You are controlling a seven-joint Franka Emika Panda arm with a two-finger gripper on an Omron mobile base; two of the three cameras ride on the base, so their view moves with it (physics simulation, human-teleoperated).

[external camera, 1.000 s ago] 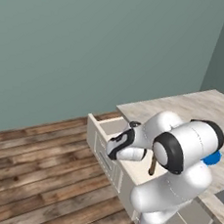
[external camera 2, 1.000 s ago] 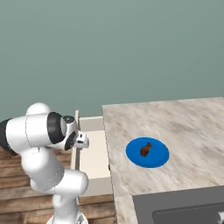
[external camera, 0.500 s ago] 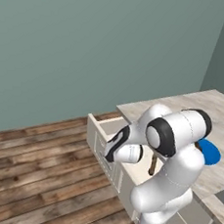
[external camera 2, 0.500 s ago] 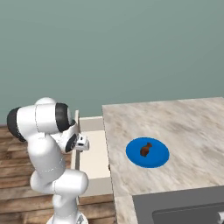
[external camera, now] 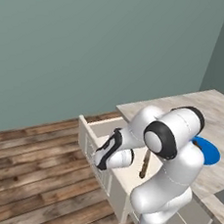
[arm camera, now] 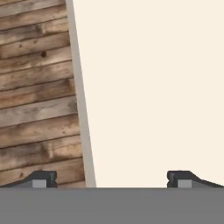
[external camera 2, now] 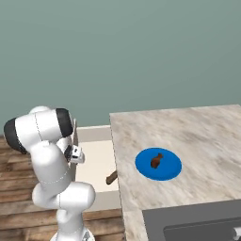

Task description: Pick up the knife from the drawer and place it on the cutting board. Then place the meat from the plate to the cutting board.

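Knife (external camera: 144,165) lying in open drawer (external camera: 93,131), right of wide-open gripper (arm camera: 112,178) reaching down at drawer's left wall, pushing drawer further open. Best shifted right, centred over handle, before grasping.

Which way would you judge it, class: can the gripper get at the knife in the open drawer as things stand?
Probably yes: the gripper is open at the drawer's left wall, and the knife's handle end lies clear of the countertop.

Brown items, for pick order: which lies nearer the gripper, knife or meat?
The slim brown-handled knife in the cream drawer, beside the gripper; the small brown meat lump sits on the round blue plate.
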